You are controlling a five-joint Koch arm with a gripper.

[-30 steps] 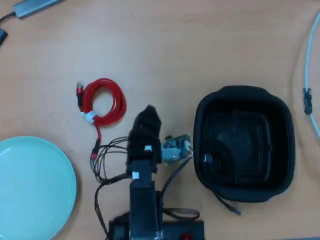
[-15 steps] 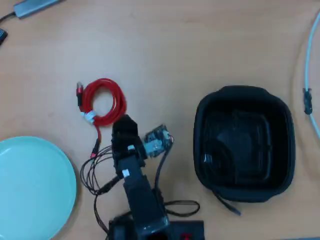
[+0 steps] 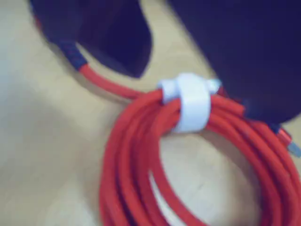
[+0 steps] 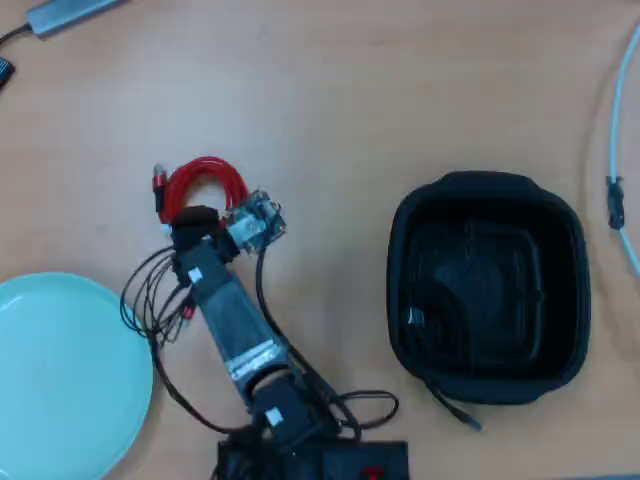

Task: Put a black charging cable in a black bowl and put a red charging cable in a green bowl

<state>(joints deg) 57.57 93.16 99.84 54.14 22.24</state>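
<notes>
Item 1, red charging cable [image 3: 155, 155]: round coil flat on the table [image 4: 330, 90], bound by a white tie [image 3: 190, 101]. Overhead it lies above and just right of the green bowl [image 4: 60, 375], apart from its rim; the arm covers its lower half.

Item 2, gripper [image 4: 195, 218]: I have it low over the coil's near side. In the wrist view two dark jaws stand apart, one at upper left beside the loose plug end, one at upper right lying over the strands next to the tie. I read that as spread to straddle the bundle near the tie, where the strands are gathered, but whether they already pinch I cannot tell.

Item 3, green bowl: empty, lower left of the overhead view; short carry, I judge.

Item 4, black bowl [image 4: 487, 287]: well apart to the right. A thin dark lead with a small plug trails over its lower rim and a pale plug shows inside, so I take the black charging cable [image 4: 440, 395] to be in there.

Item 5, obstructions: arm's own loose wires [image 4: 150, 300] hang between coil and green bowl and could snag; white cord [image 4: 618, 130] and grey adapter [image 4: 65, 12] sit clear at the edges
</notes>
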